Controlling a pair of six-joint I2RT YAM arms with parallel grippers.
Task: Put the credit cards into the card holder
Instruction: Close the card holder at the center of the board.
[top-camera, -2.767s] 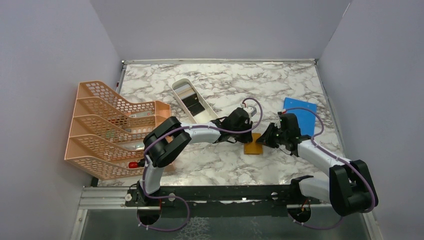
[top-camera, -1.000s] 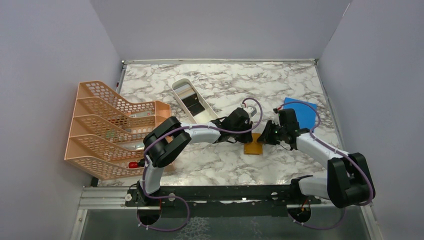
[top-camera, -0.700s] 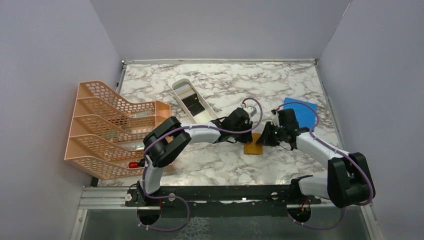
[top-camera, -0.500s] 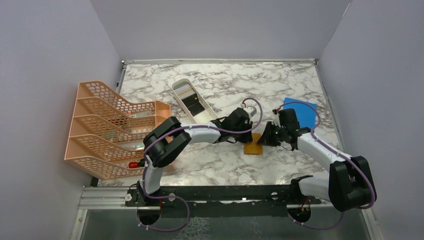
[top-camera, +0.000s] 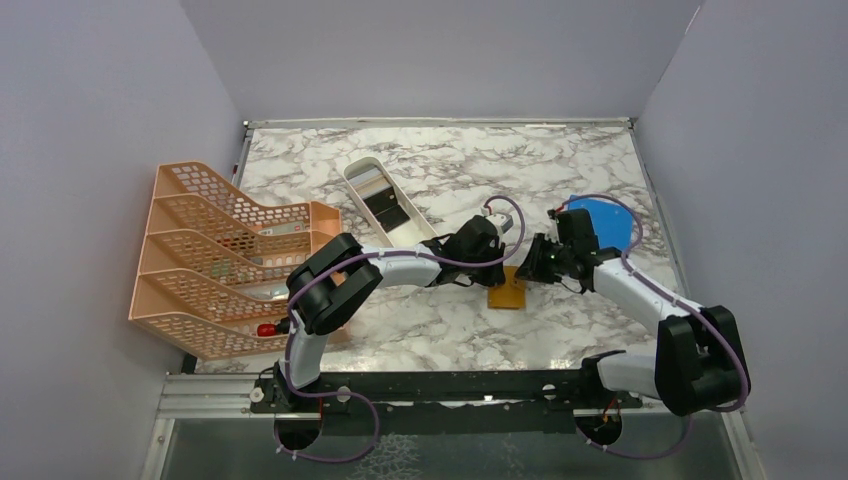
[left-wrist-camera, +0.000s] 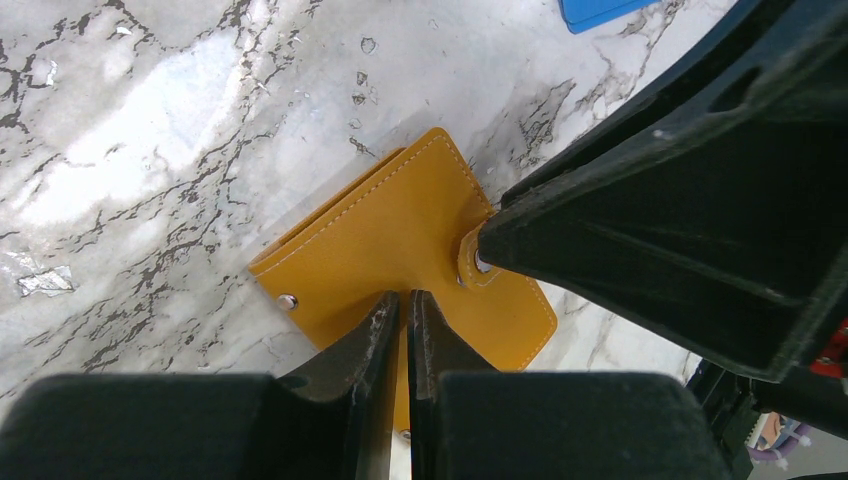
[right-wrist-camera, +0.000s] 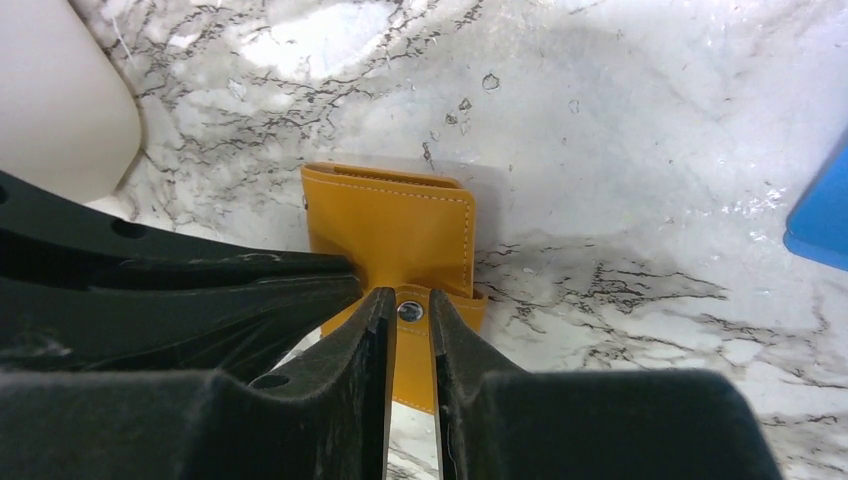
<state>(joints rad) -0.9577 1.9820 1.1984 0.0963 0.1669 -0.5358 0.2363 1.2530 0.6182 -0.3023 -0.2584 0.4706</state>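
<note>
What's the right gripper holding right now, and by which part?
The right gripper holds nothing yet; its parted fingers are at the small orange-tan leather card holder's snap-button tab.

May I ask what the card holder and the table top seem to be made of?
The card holder looks like matte orange-tan leather or imitation: stitched edges, metal snap. The table top looks like glossy marble or marble-print laminate: grey veins, glare.

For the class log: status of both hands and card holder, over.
Left hand shut, tips on card holder. Right hand part open at its snap tab. Nothing obstructing.
</note>
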